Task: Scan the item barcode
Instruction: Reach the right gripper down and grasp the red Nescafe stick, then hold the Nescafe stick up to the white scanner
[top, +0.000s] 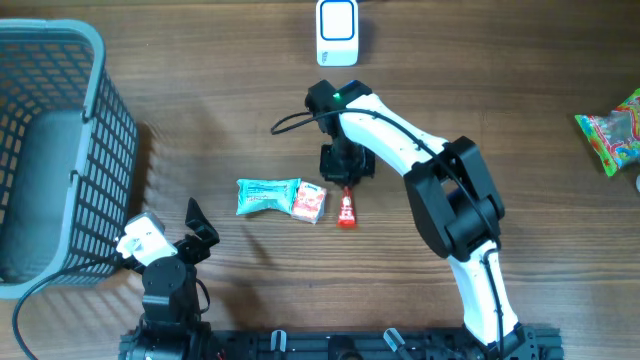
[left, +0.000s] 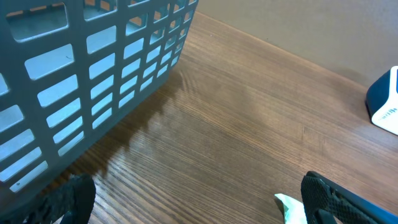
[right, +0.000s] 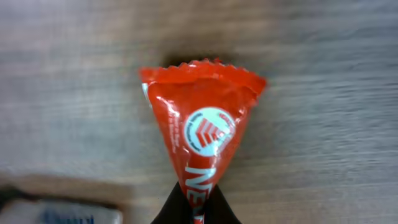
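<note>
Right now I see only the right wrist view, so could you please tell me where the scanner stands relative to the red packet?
Observer: The white scanner stands at the far edge of the table, straight beyond the right hand, which is shut on the red packet.
Operator: Thanks. Is anything lying close by?
Observer: A red-and-white packet lies just to its left, a teal packet beyond that.
Operator: And the left hand?
Observer: The left hand is open and empty, beside the grey basket.

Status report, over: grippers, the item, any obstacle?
Left gripper open, by basket. Right gripper shut on red packet. Teal packet and small packet lie beside it, not toward scanner.
</note>
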